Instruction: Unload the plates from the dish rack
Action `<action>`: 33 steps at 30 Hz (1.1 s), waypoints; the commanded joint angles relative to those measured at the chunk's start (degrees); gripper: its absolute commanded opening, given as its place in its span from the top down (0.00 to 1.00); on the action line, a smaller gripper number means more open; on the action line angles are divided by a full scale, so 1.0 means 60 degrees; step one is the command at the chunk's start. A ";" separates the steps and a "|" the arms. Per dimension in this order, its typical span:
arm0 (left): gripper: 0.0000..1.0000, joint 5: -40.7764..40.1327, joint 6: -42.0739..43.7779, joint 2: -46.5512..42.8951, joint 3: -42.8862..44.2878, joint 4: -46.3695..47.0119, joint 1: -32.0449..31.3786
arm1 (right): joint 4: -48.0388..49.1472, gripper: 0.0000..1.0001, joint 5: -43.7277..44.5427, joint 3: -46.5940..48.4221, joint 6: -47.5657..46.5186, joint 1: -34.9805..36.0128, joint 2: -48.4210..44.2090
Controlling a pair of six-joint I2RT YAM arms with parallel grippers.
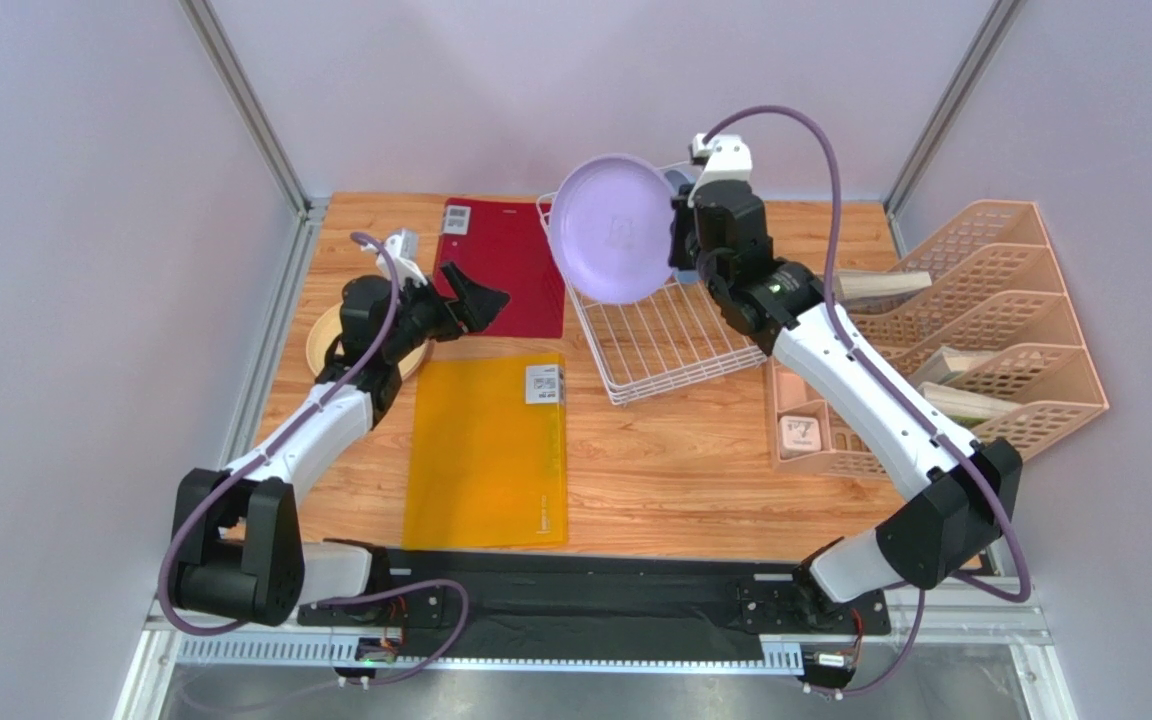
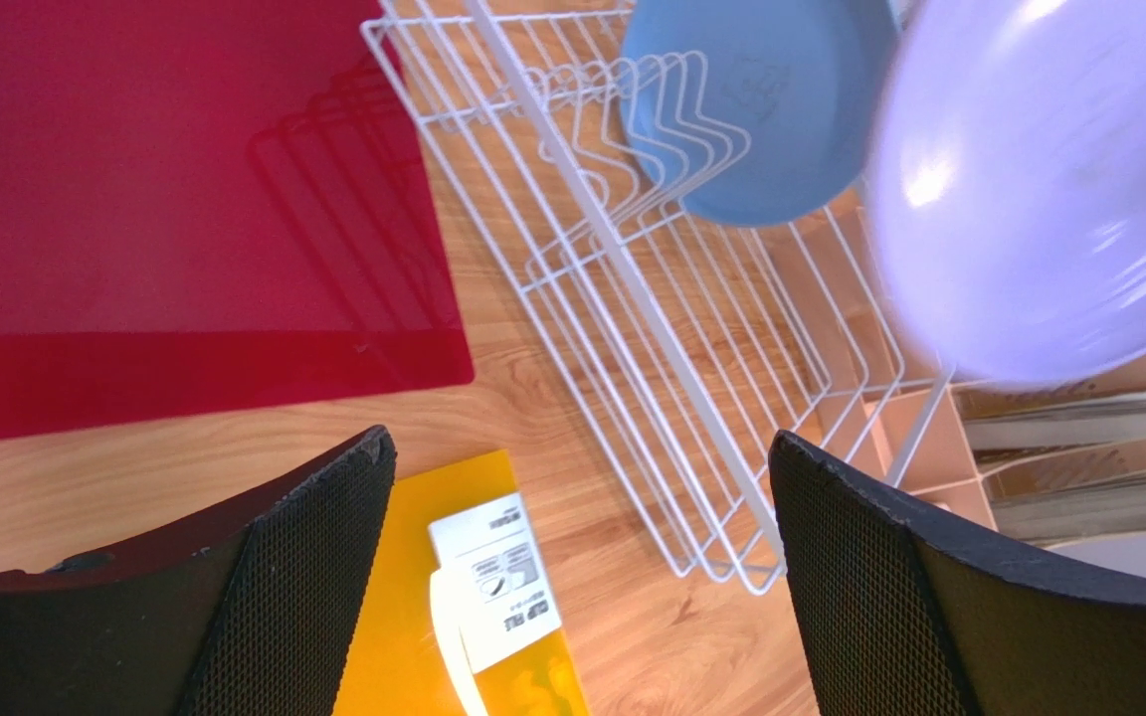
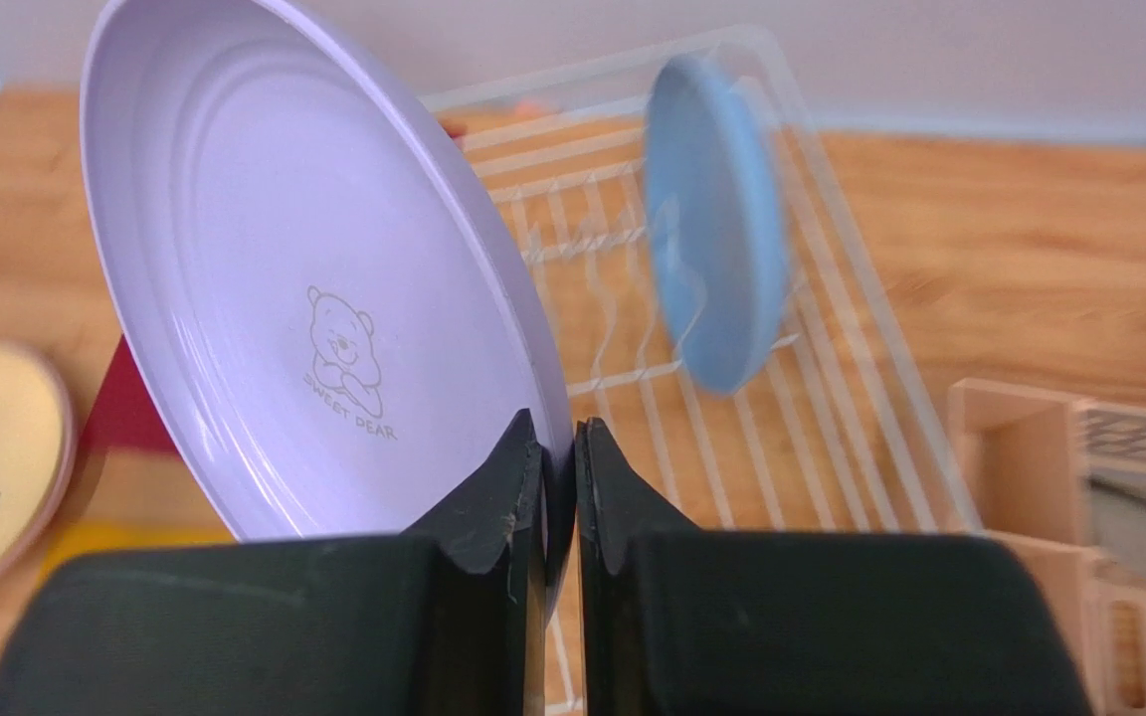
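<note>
My right gripper (image 3: pixel 561 433) is shut on the rim of the lavender plate (image 3: pixel 310 284), which hangs tilted above the left part of the white wire dish rack (image 1: pixel 672 348). A light blue plate (image 3: pixel 714 224) stands on edge among the prongs at the back of the dish rack (image 3: pixel 833 403). A cream plate (image 1: pixel 327 339) lies on the table at the left, partly under my left arm. My left gripper (image 1: pixel 477 300) is wide open with nothing between its fingers, hovering left of the rack over the folders. In its own view, the left gripper (image 2: pixel 576 443) faces the rack (image 2: pixel 639 299) and both plates.
A red folder (image 1: pixel 500 263) lies at the back, left of the rack. In front of it lies a yellow folder (image 1: pixel 485 450). A peach lattice file organiser (image 1: pixel 988 345) with papers stands to the right of the rack. Metal frame posts rise at the back corners.
</note>
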 commanded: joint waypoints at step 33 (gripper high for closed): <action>1.00 -0.1889 0.0360 0.0474 0.0569 0.0592 -0.1050 | 0.1287 0.27 -0.4960 -0.1859 0.2468 0.0022 0.0340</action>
